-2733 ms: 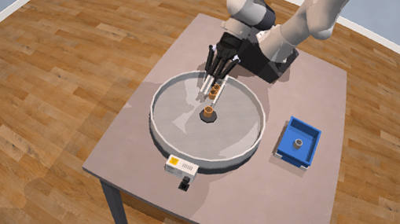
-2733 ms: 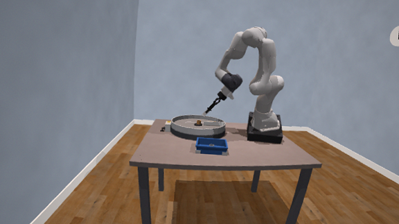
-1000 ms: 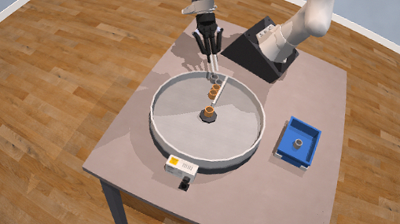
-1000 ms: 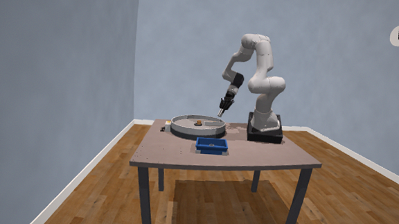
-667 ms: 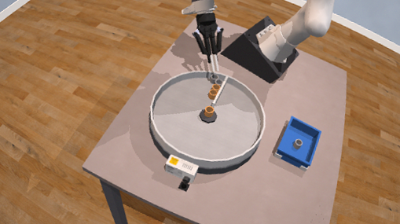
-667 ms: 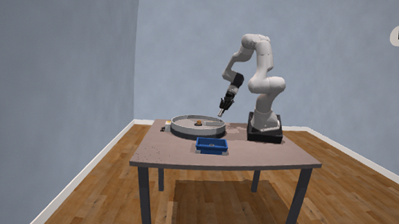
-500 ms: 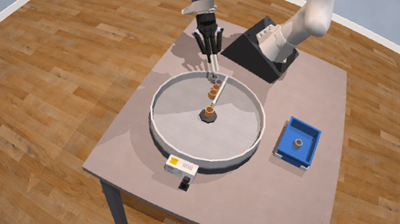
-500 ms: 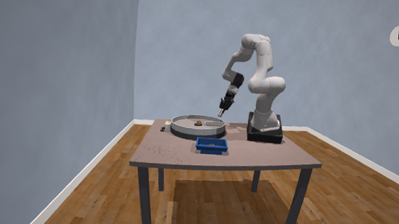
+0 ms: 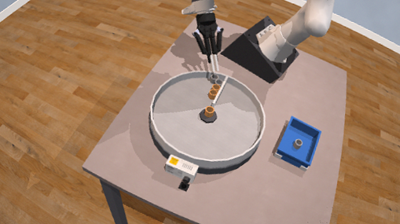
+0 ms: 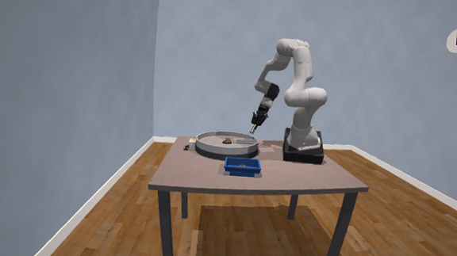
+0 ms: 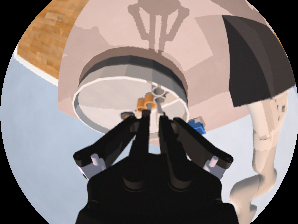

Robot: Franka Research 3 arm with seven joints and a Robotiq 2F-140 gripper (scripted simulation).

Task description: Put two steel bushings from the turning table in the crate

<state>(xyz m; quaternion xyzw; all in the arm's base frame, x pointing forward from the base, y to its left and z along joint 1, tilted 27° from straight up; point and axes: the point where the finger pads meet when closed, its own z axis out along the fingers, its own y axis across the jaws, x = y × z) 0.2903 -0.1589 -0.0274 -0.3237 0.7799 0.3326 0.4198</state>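
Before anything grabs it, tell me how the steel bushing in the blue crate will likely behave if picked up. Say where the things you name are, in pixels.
The grey bushing (image 9: 298,143) (image 10: 242,166) is probably stiff, given its thick ring shape. It stands upright, so a sideways nudge might tip it; its round wall could then roll.

We see pinkish table (image 9: 289,205) (image 10: 289,177) (image 11: 107,25) | turning table (image 9: 152,137) (image 10: 227,148) (image 11: 90,82) just beyond fingertips | blue crate (image 9: 286,141) (image 10: 242,172) (image 11: 197,128) farther off sideways | arm's black base (image 9: 241,52) (image 10: 303,156) (image 11: 240,75) near hand | white box (image 9: 181,166) (image 10: 192,143), seemingly on tabletop, farthest

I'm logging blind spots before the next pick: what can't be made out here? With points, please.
- Steel bushings on the turning table (image 9: 235,141) (image 10: 227,148): exterior view, hidden by its rim.
- Crate (image 9: 297,157) (image 10: 242,172) interior: wrist view, mostly hidden by the tool (image 9: 212,70) (image 10: 252,132).
- Label print on the white box (image 9: 180,168): top view, too small.
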